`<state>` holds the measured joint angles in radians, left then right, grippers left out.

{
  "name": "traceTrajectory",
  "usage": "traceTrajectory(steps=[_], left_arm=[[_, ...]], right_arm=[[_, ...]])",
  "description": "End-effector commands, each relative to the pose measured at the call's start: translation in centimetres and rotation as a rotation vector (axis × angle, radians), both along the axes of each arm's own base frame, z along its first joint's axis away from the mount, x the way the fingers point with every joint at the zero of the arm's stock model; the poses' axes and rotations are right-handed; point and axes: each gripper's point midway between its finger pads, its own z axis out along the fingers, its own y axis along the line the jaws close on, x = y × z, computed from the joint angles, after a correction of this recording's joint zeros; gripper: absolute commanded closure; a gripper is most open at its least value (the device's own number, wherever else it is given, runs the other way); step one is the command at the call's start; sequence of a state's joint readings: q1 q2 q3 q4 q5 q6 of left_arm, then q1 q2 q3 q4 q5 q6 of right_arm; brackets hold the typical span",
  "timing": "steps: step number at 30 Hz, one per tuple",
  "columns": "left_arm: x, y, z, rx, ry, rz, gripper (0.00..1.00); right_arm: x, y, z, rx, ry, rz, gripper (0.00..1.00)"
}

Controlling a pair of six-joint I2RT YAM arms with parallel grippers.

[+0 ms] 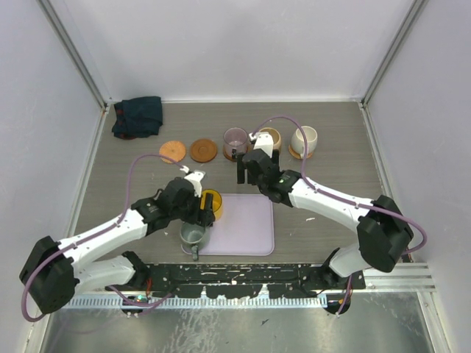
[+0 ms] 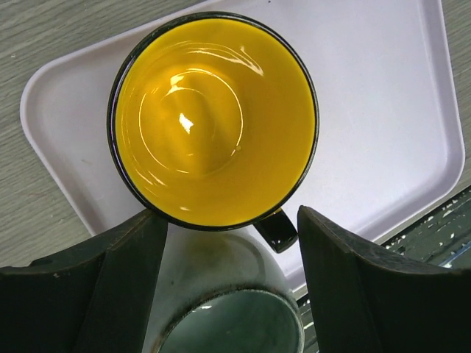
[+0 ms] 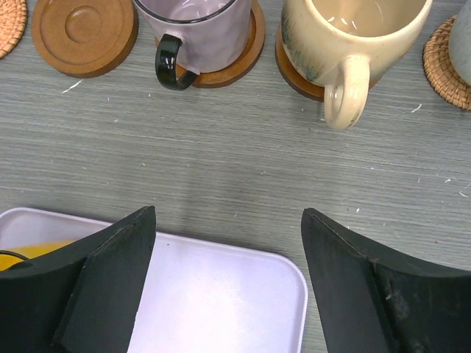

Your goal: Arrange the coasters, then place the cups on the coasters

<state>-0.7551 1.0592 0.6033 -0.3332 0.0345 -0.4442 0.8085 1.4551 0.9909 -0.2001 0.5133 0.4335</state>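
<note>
On the lilac tray (image 1: 246,228) stands the yellow cup (image 2: 213,121). The grey-green cup (image 2: 228,309) sits at the tray's near left corner. My left gripper (image 2: 232,220) is open, its fingers either side of the yellow cup's handle. At the back, the purplish cup (image 3: 195,29), the tan cup (image 3: 346,37) and the white cup (image 1: 304,140) each stand on a coaster. A brown coaster (image 3: 82,33) and an orange-tan coaster (image 1: 172,151) lie bare to their left. My right gripper (image 3: 228,220) hangs open and holds nothing, over the tray's far right corner.
A dark folded cloth (image 1: 137,116) lies in the back left corner. White walls close in the table on three sides. The arms' mounting rail (image 1: 243,279) runs along the near edge.
</note>
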Motion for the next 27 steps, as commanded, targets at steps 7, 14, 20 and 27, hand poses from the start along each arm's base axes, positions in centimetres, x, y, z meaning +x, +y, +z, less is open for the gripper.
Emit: traceTrajectory(steps=[7,14,20,27], left_arm=[[1.7,-2.2,0.3,0.01,-0.037,-0.067,0.28],[2.6,-1.9,-1.4,0.085,-0.027,-0.054,0.29],[3.1,-1.8,-2.7,0.128,-0.016,-0.047,0.36],[3.6,-1.3,-2.9,0.136,-0.046,-0.02,0.47]], right_arm=[[0.5,0.3,2.4,0.08,-0.068,-0.022,0.15],[0.5,0.5,2.1,0.078,-0.06,-0.017,0.15],[0.6,0.7,2.0,0.083,-0.055,-0.013,0.15],[0.6,1.0,1.6,0.084,-0.046,-0.004,0.15]])
